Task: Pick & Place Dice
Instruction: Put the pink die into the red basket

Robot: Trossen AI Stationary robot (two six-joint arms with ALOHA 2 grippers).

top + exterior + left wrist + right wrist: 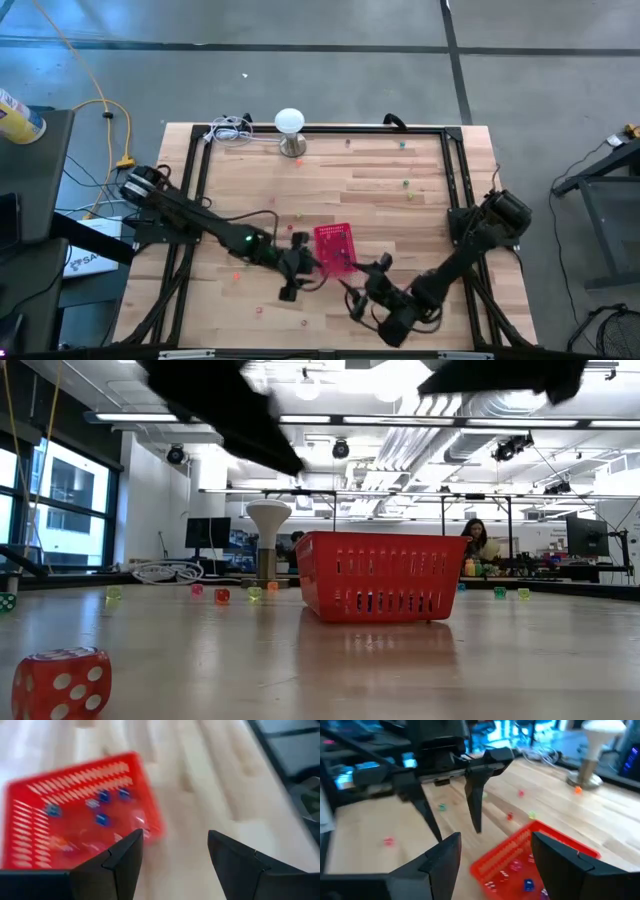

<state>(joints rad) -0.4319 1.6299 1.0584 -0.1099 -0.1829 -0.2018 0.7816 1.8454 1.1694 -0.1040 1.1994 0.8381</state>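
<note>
A red slotted basket [335, 247] stands on the wooden table near its middle; it also shows in the low view [380, 575]. Several small dice lie inside the basket [102, 807], among them blue ones. More dice are scattered over the table [407, 183], one red die [60, 682] right in front of the low camera. My left gripper [303, 265] hangs open and empty at the basket's left side [175, 850]. My right gripper [363, 285] is open and empty at the basket's near-right corner [495, 850], facing the left gripper [458, 835].
A white dome-topped lamp [290, 128] on a metal base stands at the far edge, next to a coil of white cable [232, 130]. A black frame [455, 170] runs along the table's sides. The far half of the table also holds loose dice [521, 793].
</note>
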